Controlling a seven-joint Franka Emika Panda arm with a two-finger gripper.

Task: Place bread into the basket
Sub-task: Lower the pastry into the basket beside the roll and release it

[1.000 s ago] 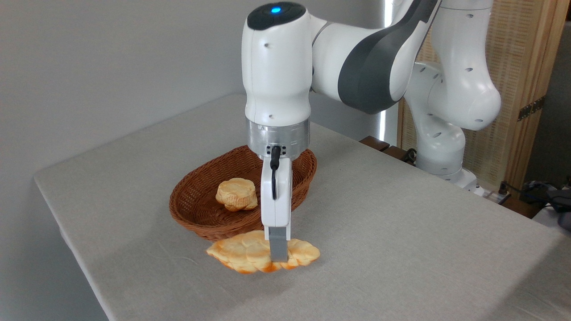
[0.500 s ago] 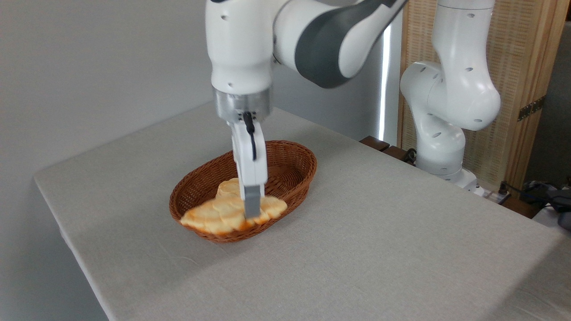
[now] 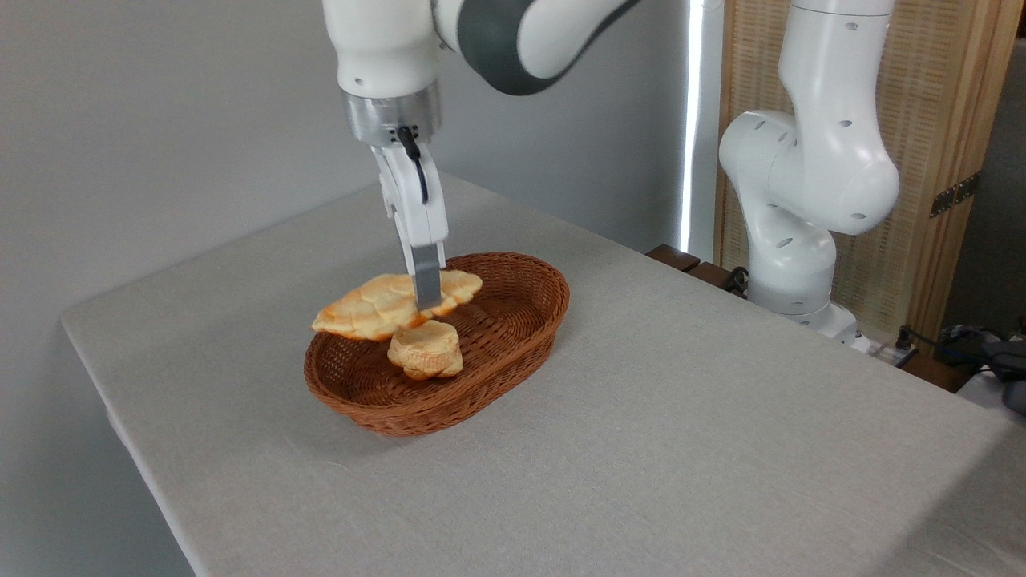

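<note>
- One bread, pinched near its right end between the narrow jaws of the gripper, held roughly level and clear of the table.
- Hanging over the back-left part of the basket, left tip reaching out past the rim.
- One small pale bun lying inside the basket, just beneath the held loaf; whether touching it, cannot tell.
- One basket, two baked pieces, one arm.

Grey cloth-covered table carries 1 wicker basket (oval, reddish-brown).
</note>
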